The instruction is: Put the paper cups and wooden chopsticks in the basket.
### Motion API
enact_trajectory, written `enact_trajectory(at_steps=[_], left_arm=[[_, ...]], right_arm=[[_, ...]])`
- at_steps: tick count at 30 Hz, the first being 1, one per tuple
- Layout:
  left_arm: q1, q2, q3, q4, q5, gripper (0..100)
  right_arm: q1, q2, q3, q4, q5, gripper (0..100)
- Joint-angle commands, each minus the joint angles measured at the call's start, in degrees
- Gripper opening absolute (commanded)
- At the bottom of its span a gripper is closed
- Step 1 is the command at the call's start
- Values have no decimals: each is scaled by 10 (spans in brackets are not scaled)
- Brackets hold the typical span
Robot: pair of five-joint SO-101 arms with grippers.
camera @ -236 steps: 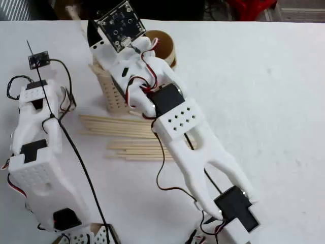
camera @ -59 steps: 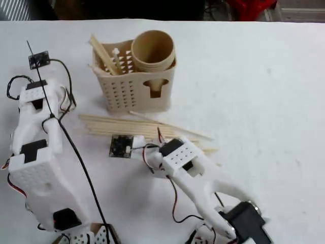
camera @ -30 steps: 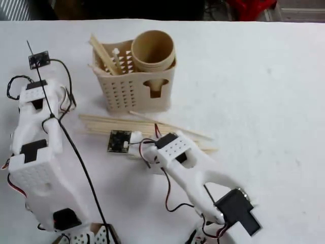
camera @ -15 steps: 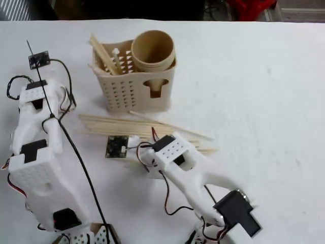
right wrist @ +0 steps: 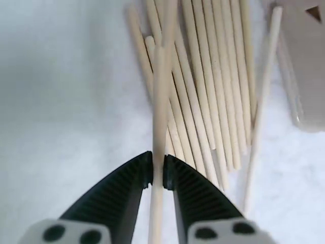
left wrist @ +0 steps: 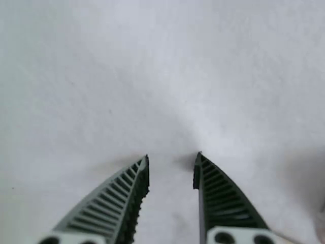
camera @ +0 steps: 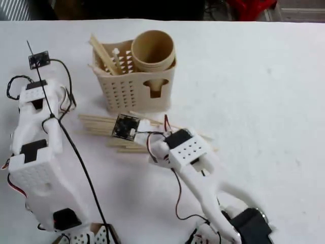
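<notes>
Stacked tan paper cups (camera: 153,50) and a few pale wooden chopsticks (camera: 103,52) are seen standing in the cream perforated plastic basket (camera: 133,94) at upper centre, while a loose pile of chopsticks (camera: 94,122) is left on the white table (camera: 254,101) below it, one stick (right wrist: 161,91) pinched by the right gripper (right wrist: 157,170).

This looks like a robotics lab to me: a white-covered table (camera: 264,76), my bare, wired plastic arms (camera: 35,168), and an exposed circuit board (camera: 38,59).

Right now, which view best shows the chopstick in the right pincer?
Right wrist view: the chopstick sits clamped in the right pincer. In the high view the arm covers it; the left wrist view faces table.
</notes>
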Motion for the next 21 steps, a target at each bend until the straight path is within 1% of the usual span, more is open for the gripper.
enact_trajectory(at_steps=[1,6,10,11,14,15,17,21], left_arm=[[5,-6,-5,-8,-1,158],[5,-6,-5,-8,-1,158],[5,-6,-5,-8,-1,158],[5,-6,-5,-8,-1,158],[5,-6,-5,-8,-1,158],[5,-6,-5,-8,-1,158],[5,-6,-5,-8,-1,158],[5,-6,-5,-8,-1,158]], right_arm=[[6,-42,-13,7,-8,18],[6,-41,-12,8,-9,27],[5,-41,-4,12,-9,105],[5,-41,-4,12,-9,102],[5,-41,-4,11,-8,23],[5,-41,-4,11,-7,13],[5,-41,-4,11,-6,26],[5,-41,-4,11,-8,18]])
